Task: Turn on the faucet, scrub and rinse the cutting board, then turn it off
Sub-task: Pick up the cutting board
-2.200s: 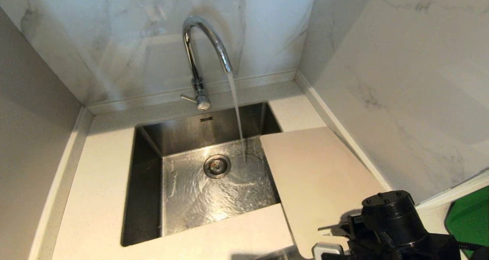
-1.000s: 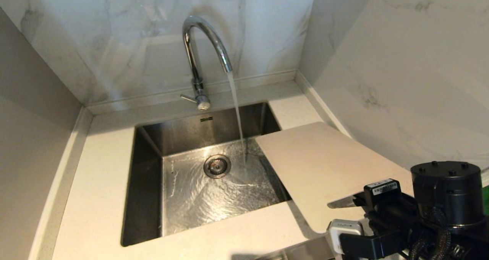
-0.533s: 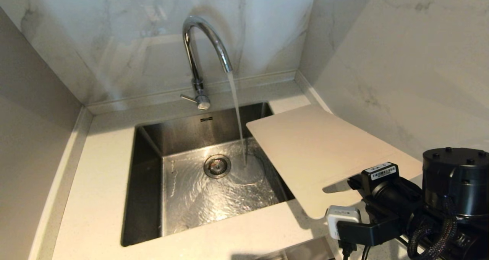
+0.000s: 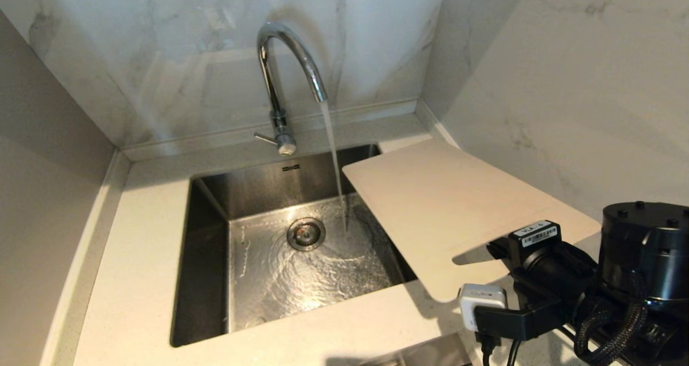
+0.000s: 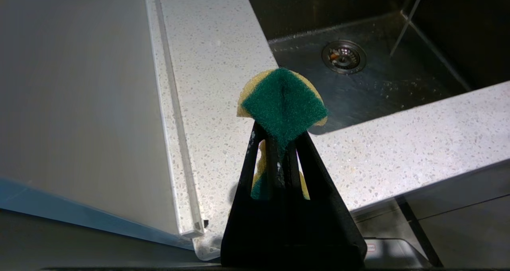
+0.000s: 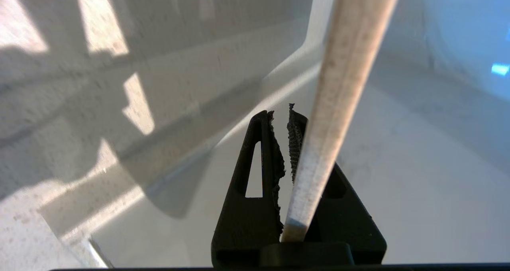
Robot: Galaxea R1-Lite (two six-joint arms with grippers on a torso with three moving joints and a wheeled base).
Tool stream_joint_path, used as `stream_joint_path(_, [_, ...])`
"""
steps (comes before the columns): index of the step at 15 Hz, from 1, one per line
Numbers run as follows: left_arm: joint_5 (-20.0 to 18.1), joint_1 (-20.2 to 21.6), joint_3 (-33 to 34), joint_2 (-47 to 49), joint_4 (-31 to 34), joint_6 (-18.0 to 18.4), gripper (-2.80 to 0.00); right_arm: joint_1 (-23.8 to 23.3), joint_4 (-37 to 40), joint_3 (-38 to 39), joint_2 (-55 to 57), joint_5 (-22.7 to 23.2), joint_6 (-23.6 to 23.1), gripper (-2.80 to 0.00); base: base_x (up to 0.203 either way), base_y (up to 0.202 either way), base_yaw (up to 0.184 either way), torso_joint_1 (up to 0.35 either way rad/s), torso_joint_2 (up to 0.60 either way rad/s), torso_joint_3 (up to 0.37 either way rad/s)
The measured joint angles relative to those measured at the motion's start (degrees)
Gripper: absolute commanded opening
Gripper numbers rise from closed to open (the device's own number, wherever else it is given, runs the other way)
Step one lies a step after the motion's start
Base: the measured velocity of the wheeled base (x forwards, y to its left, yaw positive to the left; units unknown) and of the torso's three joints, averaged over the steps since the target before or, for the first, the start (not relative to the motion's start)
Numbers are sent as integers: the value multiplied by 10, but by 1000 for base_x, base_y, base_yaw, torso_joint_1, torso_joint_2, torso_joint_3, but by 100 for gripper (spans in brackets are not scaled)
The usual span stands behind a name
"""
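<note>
Cutting board: right of frame, tilted up off tabletop, pinched at its lower edge by right claw. Faucet running. Left claw (parked) pinching sponge.

Right arm is matte black, a screw-studded round cap on top; braided cables coil below; white barcode label, small white box clipped alongside.
</note>
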Motion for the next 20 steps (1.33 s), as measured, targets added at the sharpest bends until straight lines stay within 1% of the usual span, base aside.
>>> stream_joint_path(2, [0, 0, 0, 0, 0, 0, -280, 0, 1, -11, 0, 3, -7, -280, 0, 0, 0, 0, 0, 0])
stream_joint_path(4, [0, 0, 0, 0, 0, 0, -280, 0, -1, -35, 0, 5, -29, -280, 0, 0, 0, 0, 0, 0])
stream_joint_path(8, [0, 0, 0, 0, 0, 0, -280, 1, 4, -40, 1, 34, -36, -280, 0, 0, 0, 0, 0, 0])
stream_joint_path(11, [0, 0, 0, 0, 0, 0, -280, 3, 3, -43, 3, 57, -79, -280, 0, 0, 0, 0, 0, 0])
stream_joint_path(12, [0, 0, 0, 0, 0, 0, -280, 3, 3, -44, 3, 64, -84, -280, 0, 0, 0, 0, 0, 0])
stream_joint_path(16, [0, 0, 0, 0, 0, 0, -280, 4, 2, -44, 12, 116, -91, -280, 0, 0, 0, 0, 0, 0])
stream_joint_path(20, [0, 0, 0, 0, 0, 0, -280, 4, 0, -48, 29, 187, -124, -280, 0, 0, 0, 0, 0, 0])
